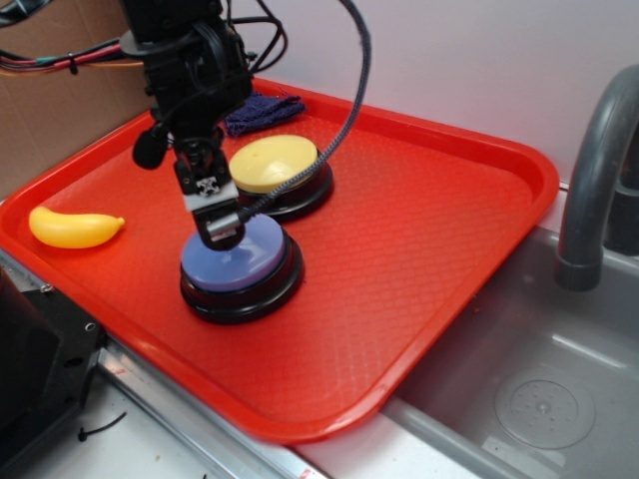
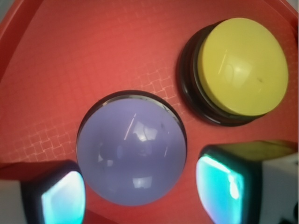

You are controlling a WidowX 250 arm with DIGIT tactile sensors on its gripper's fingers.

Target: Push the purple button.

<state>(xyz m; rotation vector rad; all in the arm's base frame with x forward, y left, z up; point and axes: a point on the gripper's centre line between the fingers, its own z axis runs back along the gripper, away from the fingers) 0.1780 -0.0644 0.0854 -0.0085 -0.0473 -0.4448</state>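
On the red tray [image 1: 429, 249], toward its near-left part, sits the purple button [image 1: 238, 261], and the gripper [image 1: 215, 222] hangs right over it, tip at or just above the dome's back edge — whether it is touching, the exterior view does not settle. From the wrist view the two fingers [image 2: 63, 198] stand apart on either side of the purple dome [image 2: 131, 148], so the gripper is open about as wide as the button and has hold of nothing.

The step in hand looks like the press itself, or the last of the descent before it. I judge the aim to be nearly right: the dome lies between the fingers, a little toward the left one. The next move calls for a straight push down onto the top, far enough to make the button give, keeping off the yellow button [image 1: 274, 165] that stands just behind and close beside — the two black bases look nearly touching.

Counted: two dome buttons, one purple and one yellow; one yellow toy banana [image 1: 75, 228] at the tray's left edge, well apart; one dark blue cloth [image 1: 264, 110] at the back; one tray; one grey sink [image 1: 519, 399] to the right with one faucet [image 1: 596, 170].
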